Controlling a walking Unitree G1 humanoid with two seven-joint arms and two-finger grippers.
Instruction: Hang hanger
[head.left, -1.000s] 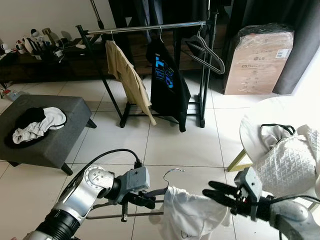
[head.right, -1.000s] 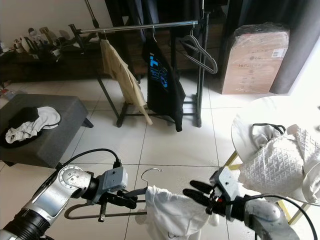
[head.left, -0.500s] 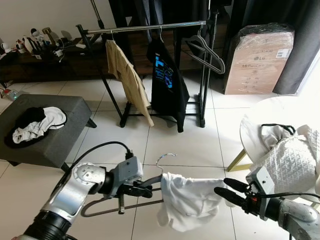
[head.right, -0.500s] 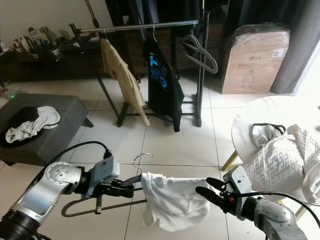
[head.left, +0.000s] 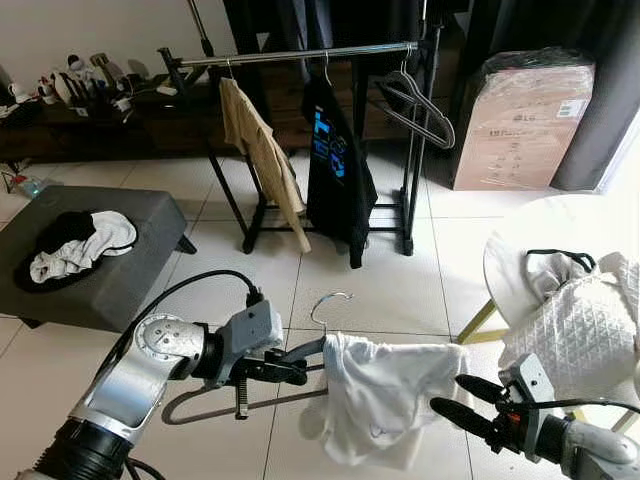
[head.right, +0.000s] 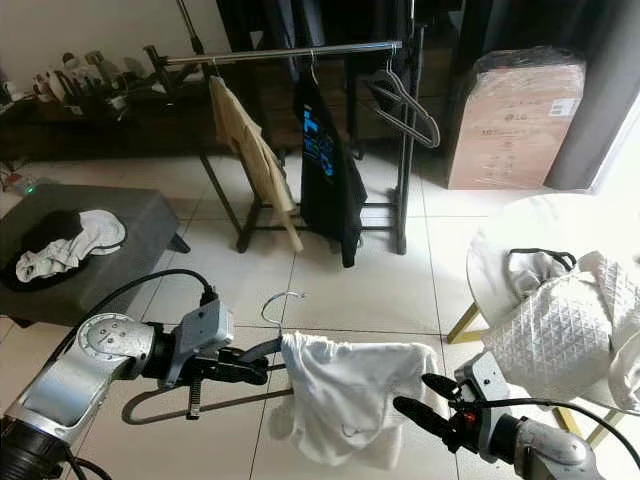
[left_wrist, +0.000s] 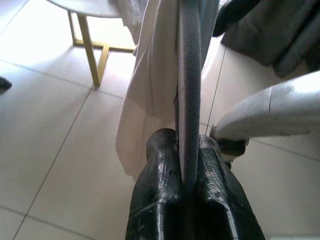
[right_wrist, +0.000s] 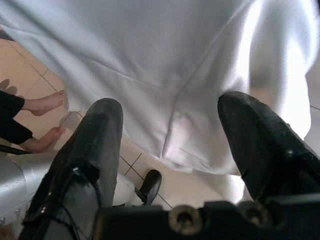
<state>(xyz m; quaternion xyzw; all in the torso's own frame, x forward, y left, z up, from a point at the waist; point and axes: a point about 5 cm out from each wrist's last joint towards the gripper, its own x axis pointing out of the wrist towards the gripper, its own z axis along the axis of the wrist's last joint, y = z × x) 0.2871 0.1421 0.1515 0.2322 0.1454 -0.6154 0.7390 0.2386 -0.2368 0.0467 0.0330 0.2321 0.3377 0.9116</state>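
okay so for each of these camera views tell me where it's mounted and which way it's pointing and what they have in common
Left eye and right eye views: on the head, looking forward and down at the clothes rack; both silver arms show.
Left wrist view: looks along the left gripper, shut on the grey hanger, toward the tiled floor.
Right wrist view: looks along the open right gripper at cloth.
Shared: the white shirt draped on the hanger appears in all of them.

Readable text: one brand mark on a box

The plastic-wrapped brown cardboard box (head.left: 520, 120) by the dark curtain carries a small "LG" logo on its front; its white label and the blue print on the hanging black T-shirt (head.left: 335, 165) are too small to read.
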